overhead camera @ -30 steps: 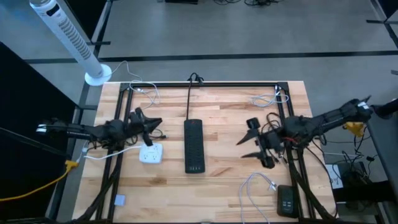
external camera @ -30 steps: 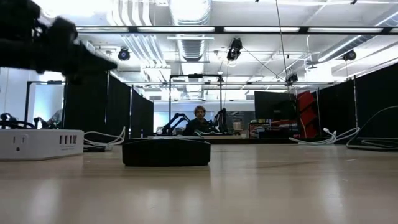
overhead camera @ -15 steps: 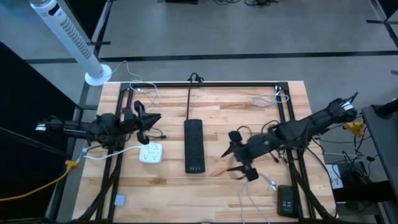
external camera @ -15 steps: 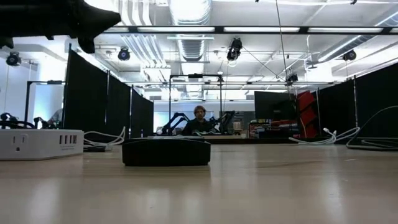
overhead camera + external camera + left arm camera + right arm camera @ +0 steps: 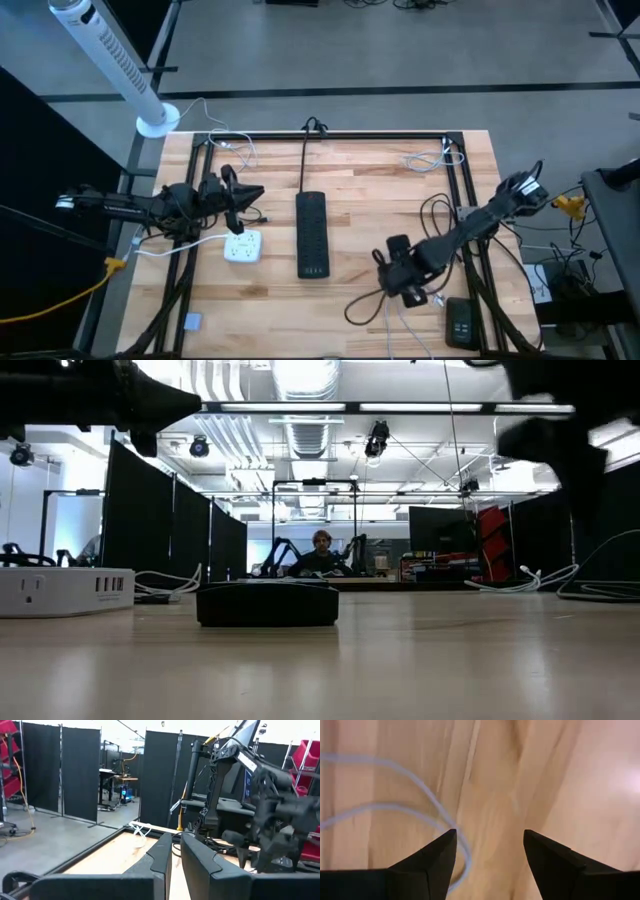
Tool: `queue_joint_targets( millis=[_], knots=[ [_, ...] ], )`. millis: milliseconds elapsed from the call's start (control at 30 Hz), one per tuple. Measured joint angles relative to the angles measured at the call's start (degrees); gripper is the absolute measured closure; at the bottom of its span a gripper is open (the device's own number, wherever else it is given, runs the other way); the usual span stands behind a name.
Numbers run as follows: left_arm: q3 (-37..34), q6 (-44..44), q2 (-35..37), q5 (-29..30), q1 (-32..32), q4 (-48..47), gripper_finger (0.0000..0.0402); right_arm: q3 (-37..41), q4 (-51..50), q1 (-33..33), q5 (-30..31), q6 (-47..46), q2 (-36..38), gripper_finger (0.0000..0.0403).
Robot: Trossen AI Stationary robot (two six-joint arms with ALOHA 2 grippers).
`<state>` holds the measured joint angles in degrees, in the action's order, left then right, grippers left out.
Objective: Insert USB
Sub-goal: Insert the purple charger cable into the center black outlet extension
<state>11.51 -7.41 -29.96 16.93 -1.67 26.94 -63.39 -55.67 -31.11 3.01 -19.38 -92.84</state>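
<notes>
Right gripper (image 5: 397, 283) low in the lower right of the high view, fingers spread wide with nothing between them, directly over a loop of white USB cable (image 5: 400, 310) on the wooden table (image 5: 350, 300). In the right wrist view, both dark fingertips (image 5: 436, 854) apart, bare wood and the pale cable (image 5: 395, 810) curving between and beside them, no contact visible. Left gripper (image 5: 240, 196) at centre left of the high view, fingers nearly together and empty, raised above the table just above the white charging hub (image 5: 242, 246). Hub's ports visible at the far left of the low view (image 5: 62, 590). Black power strip (image 5: 312, 235) lengthwise at table centre, between the two arms. A second white cable (image 5: 432, 158) coiled near the upper right corner of the table. A person (image 5: 320, 555) seated far behind, centre of the low view.
</notes>
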Motion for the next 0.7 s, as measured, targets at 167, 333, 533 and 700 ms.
queue_joint_targets(
  millis=[167, 333, 533, 700],
  knots=[
    [0.0, -2.6, -1.0, -2.9, 0.0, -0.1, 0.0374, 6.8, -0.4, -2.1, 0.2, -10.5, 0.4, 0.0197],
    [0.0, -2.8, -2.1, -3.1, 0.0, 0.1, 0.0374, 11.9, -0.3, -4.2, 0.0, -21.5, 2.8, 0.0191],
    [0.0, -2.8, -2.7, -3.1, 0.0, 0.0, 0.0374, 15.2, 1.5, -7.8, -2.8, -32.4, 6.3, 0.0179],
    [0.0, -2.8, -2.7, -3.1, 0.0, 0.0, 0.0374, 16.1, 2.4, -10.2, -5.9, -39.9, 7.1, 0.0177]
  ],
)
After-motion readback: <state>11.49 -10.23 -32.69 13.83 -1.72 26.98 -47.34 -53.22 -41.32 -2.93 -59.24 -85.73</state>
